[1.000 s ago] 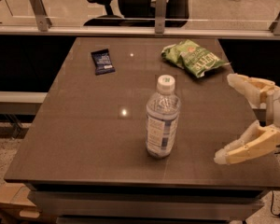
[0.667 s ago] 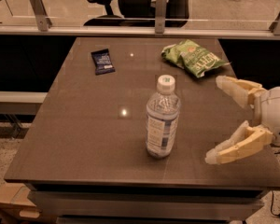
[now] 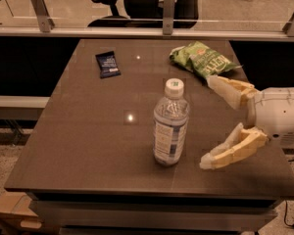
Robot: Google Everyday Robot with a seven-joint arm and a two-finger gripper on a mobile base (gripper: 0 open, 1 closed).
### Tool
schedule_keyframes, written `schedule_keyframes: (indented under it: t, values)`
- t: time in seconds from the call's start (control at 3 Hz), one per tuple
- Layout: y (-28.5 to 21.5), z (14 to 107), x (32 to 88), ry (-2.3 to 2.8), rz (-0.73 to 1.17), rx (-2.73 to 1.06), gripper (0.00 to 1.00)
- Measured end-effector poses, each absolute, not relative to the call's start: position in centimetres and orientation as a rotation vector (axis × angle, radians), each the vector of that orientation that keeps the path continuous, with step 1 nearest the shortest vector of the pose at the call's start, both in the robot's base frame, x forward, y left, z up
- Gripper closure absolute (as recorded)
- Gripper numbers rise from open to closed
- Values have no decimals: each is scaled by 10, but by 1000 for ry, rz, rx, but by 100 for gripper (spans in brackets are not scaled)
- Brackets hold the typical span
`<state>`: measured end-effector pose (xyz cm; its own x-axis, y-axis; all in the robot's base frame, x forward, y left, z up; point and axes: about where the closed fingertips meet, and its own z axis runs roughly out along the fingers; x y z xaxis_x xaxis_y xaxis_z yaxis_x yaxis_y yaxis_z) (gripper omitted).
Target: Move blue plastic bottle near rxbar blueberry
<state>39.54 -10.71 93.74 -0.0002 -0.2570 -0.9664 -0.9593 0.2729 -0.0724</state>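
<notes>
Camera view: pincer (image 3: 206,122) splayed beside upright blue plastic bottle (image 3: 170,126), apparently not touching.

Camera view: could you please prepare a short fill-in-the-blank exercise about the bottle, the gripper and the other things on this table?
1. The water bottle stands ____ on the table.
2. The gripper is to the right of the bottle in the picture, its fingers ____ and not touching the bottle.
3. The dark blue snack bar lies near the table's far ____ corner, as the camera sees it.
4. The chip bag is ____ in colour.

Missing words: upright; open; left; green.
</notes>
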Motion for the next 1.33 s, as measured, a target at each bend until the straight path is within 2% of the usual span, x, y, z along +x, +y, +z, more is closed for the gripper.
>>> schedule_keyframes:
  t: [1.0,1.33]
  values:
    - [-51,934,406,1376,948,-1275,0]
    - [-40,932,413,1355,973,-1315,17]
